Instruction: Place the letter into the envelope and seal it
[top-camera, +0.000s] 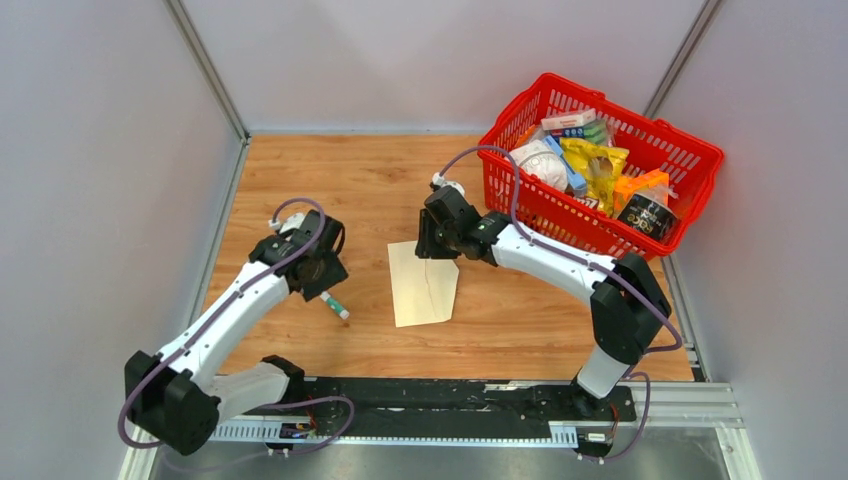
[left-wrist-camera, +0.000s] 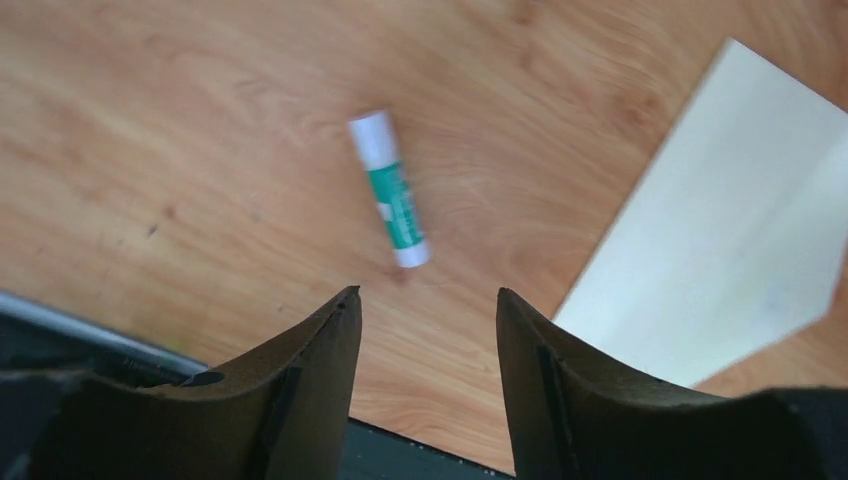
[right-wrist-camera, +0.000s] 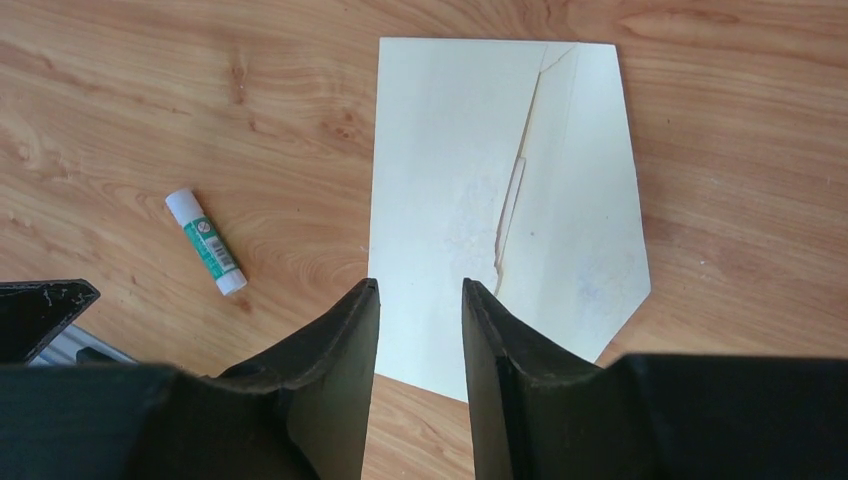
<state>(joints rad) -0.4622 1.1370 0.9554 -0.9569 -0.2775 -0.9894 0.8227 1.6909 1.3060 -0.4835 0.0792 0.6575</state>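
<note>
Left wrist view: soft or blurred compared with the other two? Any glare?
Left wrist: glue stick and envelope edges slightly smeared, label print unreadable. Right wrist: sharp, with wood grain and the envelope seam crisp. Top external: even light, faint shadows, no glare on the table.

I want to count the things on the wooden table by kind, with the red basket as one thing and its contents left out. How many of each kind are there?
envelope: 1
glue stick: 1
basket: 1
Total: 3
</note>
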